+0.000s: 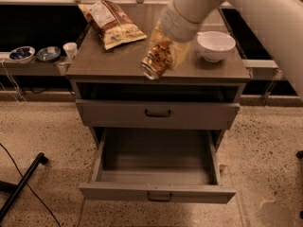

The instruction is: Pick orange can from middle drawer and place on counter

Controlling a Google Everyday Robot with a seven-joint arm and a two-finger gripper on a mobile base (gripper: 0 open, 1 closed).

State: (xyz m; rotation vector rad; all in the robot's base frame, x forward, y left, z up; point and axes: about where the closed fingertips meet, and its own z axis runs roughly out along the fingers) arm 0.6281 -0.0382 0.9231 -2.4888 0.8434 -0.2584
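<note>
My gripper [165, 45] is shut on the orange can [154, 63] and holds it tilted, silver end down and to the left, just above the front middle of the counter [104, 65]. The white arm reaches in from the upper right and hides part of the counter. The middle drawer [157, 193] stands pulled out below, and its inside is empty. The other grey drawer [157, 113] above it is closed.
A brown-and-cream crisp bag [112, 22] lies at the counter's back left. A white bowl [216, 44] stands at its right. Small bowls and a cup [70, 50] sit on a low shelf to the left. A dark stand leg [23, 186] lies on the floor at left.
</note>
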